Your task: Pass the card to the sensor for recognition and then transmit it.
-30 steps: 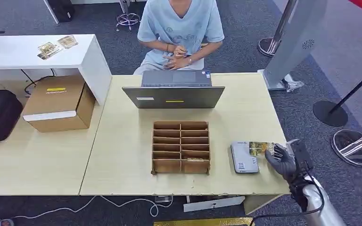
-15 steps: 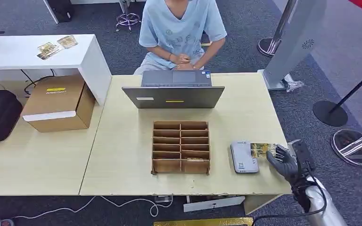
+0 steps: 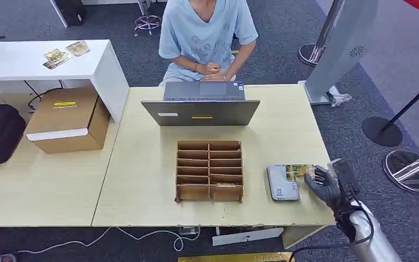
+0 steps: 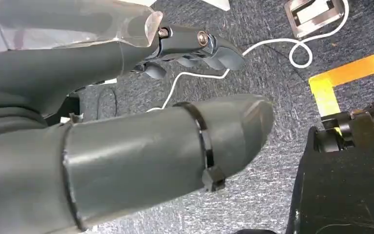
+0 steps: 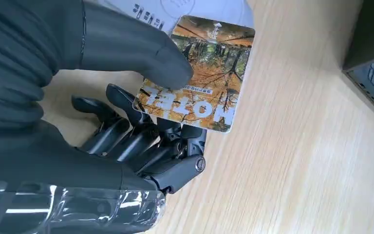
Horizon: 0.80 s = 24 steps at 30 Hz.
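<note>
Spanning most of the head view, the light wooden bench [image 3: 142,164] carries a laptop [image 3: 202,112] at its far edge, where a person [image 3: 207,33] sits. At mid-bench stands a cardboard divider box [image 3: 209,170], and just to its right lies the small grey sensor [image 3: 281,183]. The right hand [image 3: 323,185] reaches in from the bench's right edge and pinches the card [image 3: 297,172] between thumb and fingers; the card's far end hangs over the sensor's right part. Whether card and sensor are touching, I cannot tell. The left hand [image 4: 126,141] hangs low over the carpet with fingers extended and nothing in it.

By my reading, the recognition step is under way: the card is presented at the sensor. Handing it on is not yet done.
</note>
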Available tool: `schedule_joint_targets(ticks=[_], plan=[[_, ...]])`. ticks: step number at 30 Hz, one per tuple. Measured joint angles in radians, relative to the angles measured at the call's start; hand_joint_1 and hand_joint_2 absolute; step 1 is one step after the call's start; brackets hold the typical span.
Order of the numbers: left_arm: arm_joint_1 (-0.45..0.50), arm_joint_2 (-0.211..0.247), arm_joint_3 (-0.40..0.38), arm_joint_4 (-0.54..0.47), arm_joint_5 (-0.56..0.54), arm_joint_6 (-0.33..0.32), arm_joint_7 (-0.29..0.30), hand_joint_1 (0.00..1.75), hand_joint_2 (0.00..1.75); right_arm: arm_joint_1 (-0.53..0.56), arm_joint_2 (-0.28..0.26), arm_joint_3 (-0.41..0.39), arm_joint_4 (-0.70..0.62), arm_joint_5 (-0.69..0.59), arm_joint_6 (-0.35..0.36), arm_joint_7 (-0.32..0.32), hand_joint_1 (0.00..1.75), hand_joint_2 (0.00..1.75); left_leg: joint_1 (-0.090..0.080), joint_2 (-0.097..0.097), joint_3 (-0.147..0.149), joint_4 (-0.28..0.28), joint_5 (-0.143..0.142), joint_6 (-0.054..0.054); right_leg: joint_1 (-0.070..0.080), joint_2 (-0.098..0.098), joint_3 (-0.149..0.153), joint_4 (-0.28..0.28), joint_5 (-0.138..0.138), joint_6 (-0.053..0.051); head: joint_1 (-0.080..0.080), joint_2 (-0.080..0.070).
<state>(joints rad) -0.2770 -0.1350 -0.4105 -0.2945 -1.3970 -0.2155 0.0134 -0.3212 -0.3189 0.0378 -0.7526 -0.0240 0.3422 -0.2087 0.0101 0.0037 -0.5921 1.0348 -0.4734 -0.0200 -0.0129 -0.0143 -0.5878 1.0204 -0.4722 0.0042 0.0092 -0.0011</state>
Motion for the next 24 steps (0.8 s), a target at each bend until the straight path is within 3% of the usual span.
schedule_joint_targets(ticks=[24], plan=[[0.004,0.002,0.058,0.000,0.053,0.003,0.029,0.00,0.00,-0.084,0.001,0.108,0.104,0.015,0.045,0.008,1.75,1.75,0.000,0.000,0.002,0.000,0.000,0.000,0.000,0.000,0.001,0.000,0.000,0.000,0.000,0.000]])
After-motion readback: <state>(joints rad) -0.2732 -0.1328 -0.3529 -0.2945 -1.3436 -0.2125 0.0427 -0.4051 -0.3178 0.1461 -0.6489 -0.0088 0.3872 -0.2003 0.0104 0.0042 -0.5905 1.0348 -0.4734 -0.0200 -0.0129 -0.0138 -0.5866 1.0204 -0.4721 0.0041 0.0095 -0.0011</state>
